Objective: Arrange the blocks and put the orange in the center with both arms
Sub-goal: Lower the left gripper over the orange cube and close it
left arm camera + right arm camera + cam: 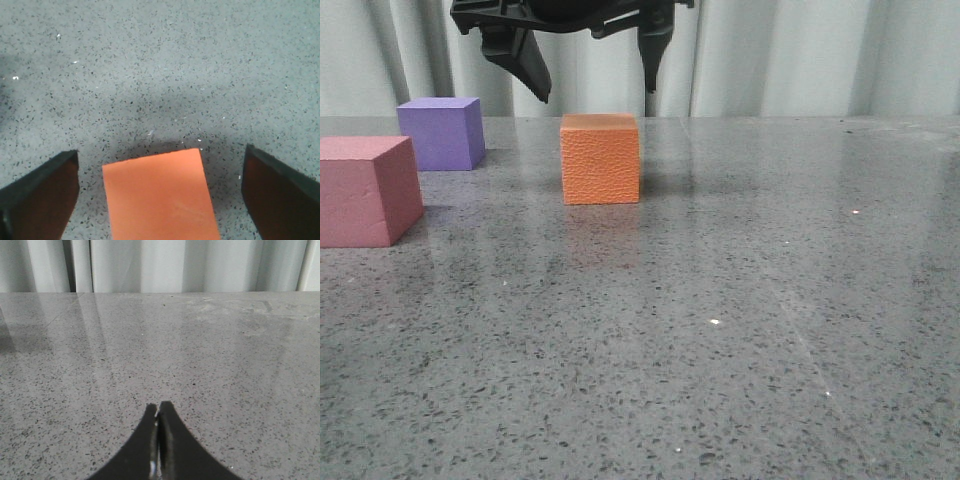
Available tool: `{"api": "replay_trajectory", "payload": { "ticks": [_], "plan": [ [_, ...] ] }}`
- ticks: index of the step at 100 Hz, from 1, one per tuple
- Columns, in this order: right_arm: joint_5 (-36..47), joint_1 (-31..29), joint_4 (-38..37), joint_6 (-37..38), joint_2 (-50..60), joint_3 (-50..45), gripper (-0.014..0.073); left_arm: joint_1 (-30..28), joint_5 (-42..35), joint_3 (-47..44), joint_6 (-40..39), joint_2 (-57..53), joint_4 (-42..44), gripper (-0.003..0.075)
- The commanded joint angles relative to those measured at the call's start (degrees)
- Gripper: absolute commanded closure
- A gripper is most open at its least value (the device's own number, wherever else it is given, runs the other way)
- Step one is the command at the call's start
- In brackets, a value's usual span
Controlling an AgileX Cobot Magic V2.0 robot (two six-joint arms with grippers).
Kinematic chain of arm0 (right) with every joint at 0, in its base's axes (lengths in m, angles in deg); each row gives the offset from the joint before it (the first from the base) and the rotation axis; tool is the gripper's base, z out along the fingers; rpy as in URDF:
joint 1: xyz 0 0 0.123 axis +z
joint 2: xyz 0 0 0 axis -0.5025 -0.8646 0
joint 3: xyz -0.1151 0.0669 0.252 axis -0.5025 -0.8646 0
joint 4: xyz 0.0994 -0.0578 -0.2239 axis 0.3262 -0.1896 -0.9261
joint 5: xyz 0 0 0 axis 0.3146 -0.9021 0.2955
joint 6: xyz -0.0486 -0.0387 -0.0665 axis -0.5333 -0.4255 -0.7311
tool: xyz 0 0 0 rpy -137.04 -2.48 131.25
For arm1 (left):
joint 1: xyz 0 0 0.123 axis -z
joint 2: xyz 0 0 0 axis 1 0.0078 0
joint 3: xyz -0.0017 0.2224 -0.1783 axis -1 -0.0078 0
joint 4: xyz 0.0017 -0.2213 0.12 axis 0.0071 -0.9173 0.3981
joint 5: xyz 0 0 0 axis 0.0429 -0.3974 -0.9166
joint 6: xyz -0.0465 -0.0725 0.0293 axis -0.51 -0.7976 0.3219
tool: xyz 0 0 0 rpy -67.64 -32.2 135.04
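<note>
Left gripper (598, 92): matte black, two angular fingers (42, 200) tapering to points, mounted on a black bracket. Right gripper (158, 416): black, two curved fingers (172, 445) narrowing to slim tips.

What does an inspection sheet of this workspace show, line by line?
Surface: grey speckled stone-look table, glossy, a few pale specks.
Job's things: orange cube standing alone mid-table; purple cube far left at the back; pink-red cube at the left edge, nearer the camera, partly cut off.
Clutter: nothing seen.
Grippers: left pincer open, hanging above the orange cube, fingers either side, not touching; right pincer shut, empty, low over bare table.
Cables: nothing seen.
Surroundings: pale pleated curtain behind the table.
</note>
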Motion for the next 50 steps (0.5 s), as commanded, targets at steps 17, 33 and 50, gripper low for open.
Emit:
{"api": "replay_trajectory", "payload": {
  "ticks": [17,33,50],
  "plan": [
    [5.1,-0.3,0.0,-0.3,1.4,0.8,0.0661,0.2,-0.5,1.9,-0.6,-1.4,1.5,0.0099],
    [5.1,-0.3,0.0,-0.3,1.4,0.8,0.0661,0.3,-0.2,1.6,-0.6,0.4,1.0,0.0099],
    [5.1,-0.3,0.0,-0.3,1.4,0.8,0.0661,0.3,-0.2,1.6,-0.6,1.8,0.2,0.0099]
  ]
}}
